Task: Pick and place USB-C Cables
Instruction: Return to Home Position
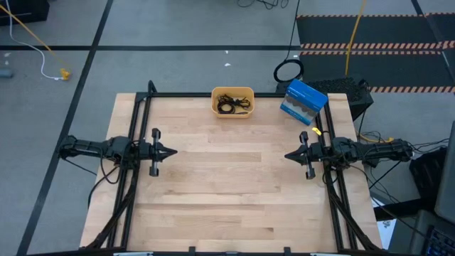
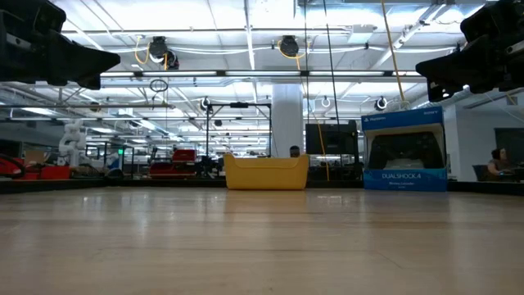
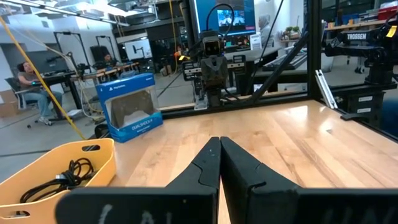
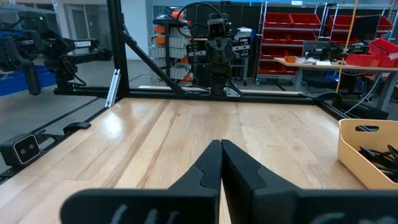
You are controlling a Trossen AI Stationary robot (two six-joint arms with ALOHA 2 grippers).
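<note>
table (image 1: 234,185) middle: open between both arms | far edge: yellow bin (image 1: 215,104), blue box (image 1: 303,102) block

The bin (image 1: 233,89) sits at the table's (image 1: 227,199) 12 o'clock edge (USB-C Cables (image 1: 233,105) inside), with the box (image 1: 303,102) near it at 1 o'clock. The left gripper (image 1: 173,151) hangs at 9 o'clock, the right gripper (image 1: 287,155) at 3.

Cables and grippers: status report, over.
Left gripper shut, empty, at left side. Right gripper shut, empty, at right side. Black cables coiled in yellow bin; blue one not discernible. Blue box beside bin, clear of arms.
</note>
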